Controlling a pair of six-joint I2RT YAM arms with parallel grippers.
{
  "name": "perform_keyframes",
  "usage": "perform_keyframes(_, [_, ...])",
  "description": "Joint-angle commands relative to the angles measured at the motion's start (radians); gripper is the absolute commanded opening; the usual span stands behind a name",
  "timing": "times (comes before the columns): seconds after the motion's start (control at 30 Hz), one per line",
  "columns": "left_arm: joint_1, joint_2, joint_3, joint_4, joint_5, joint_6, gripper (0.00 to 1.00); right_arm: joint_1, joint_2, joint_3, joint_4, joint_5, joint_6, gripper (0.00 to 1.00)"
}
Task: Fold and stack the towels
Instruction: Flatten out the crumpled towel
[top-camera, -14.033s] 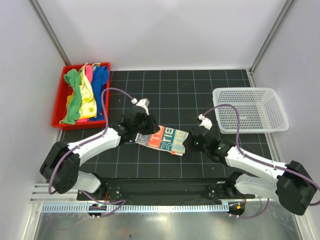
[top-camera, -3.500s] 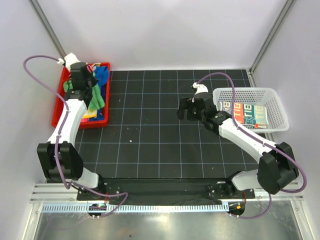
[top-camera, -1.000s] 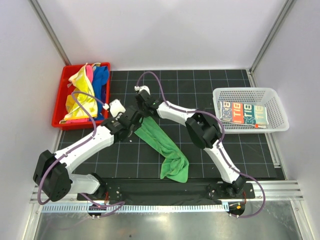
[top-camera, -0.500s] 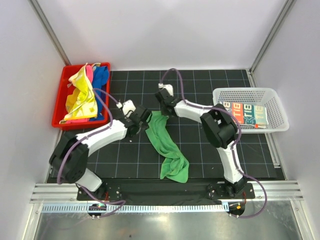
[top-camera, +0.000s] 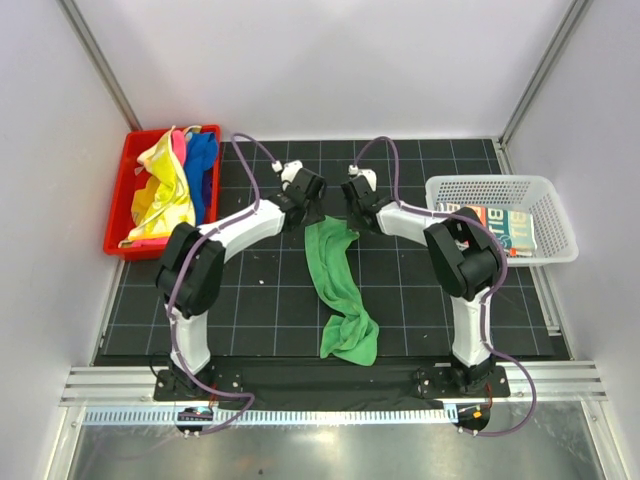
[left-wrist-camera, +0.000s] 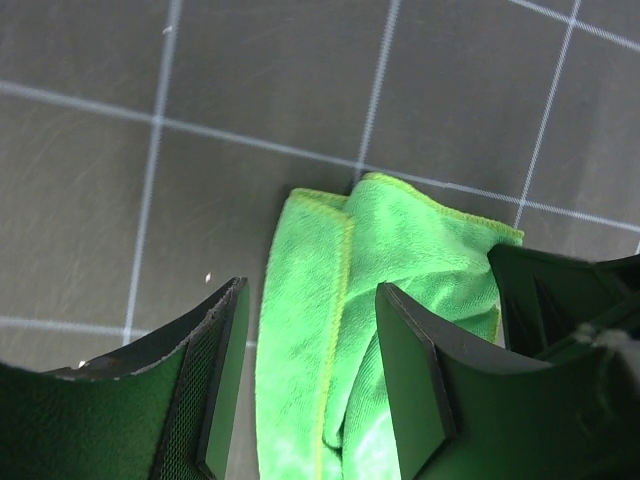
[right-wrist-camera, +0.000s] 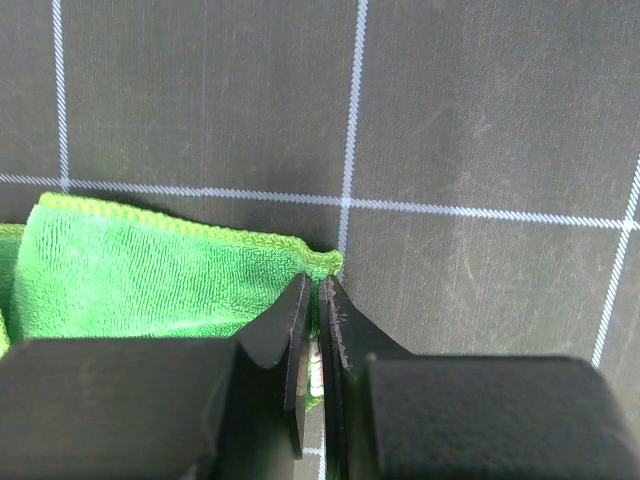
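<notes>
A green towel (top-camera: 340, 285) lies stretched along the mat, bunched at its near end. My right gripper (top-camera: 357, 214) is shut on the towel's far right corner; the right wrist view shows the jaws (right-wrist-camera: 318, 300) pinching the green hem (right-wrist-camera: 150, 285). My left gripper (top-camera: 306, 208) is at the far left corner. In the left wrist view it (left-wrist-camera: 315, 385) is open, with a fold of the green towel (left-wrist-camera: 330, 330) between its jaws. A white printed towel (top-camera: 490, 225) lies folded in the basket. Yellow (top-camera: 160, 195), pink (top-camera: 178, 148) and blue (top-camera: 203, 160) towels lie in the bin.
The red plastic bin (top-camera: 115, 243) stands at the far left of the black gridded mat (top-camera: 260, 300). The white mesh basket (top-camera: 490, 182) stands at the far right. Both arms reach across the mat's middle, their cables looping above.
Both grippers have moved farther from the bases and to the right, the right one carrying the towel's far corner. The towel's far end now lies wider and straighter.
</notes>
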Motion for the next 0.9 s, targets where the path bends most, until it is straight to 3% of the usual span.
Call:
perform_keyframes(0.0, [0.003,0.055,0.072,0.015,0.035,0.117,0.57,-0.035,-0.045,-0.031,0.046,-0.061,0.019,0.12])
perform_keyframes(0.47, [0.003,0.173,0.154,-0.005,0.005,0.222,0.59,-0.061,-0.05,-0.05,0.078,-0.141,0.036,0.12])
perform_keyframes(0.77, [0.009,0.201,0.177,-0.067,-0.09,0.255,0.49,-0.071,-0.05,-0.051,0.08,-0.149,0.036,0.12])
perform_keyframes(0.87, [0.018,0.202,0.172,-0.072,-0.083,0.257,0.42,-0.072,-0.05,-0.053,0.08,-0.149,0.036,0.13])
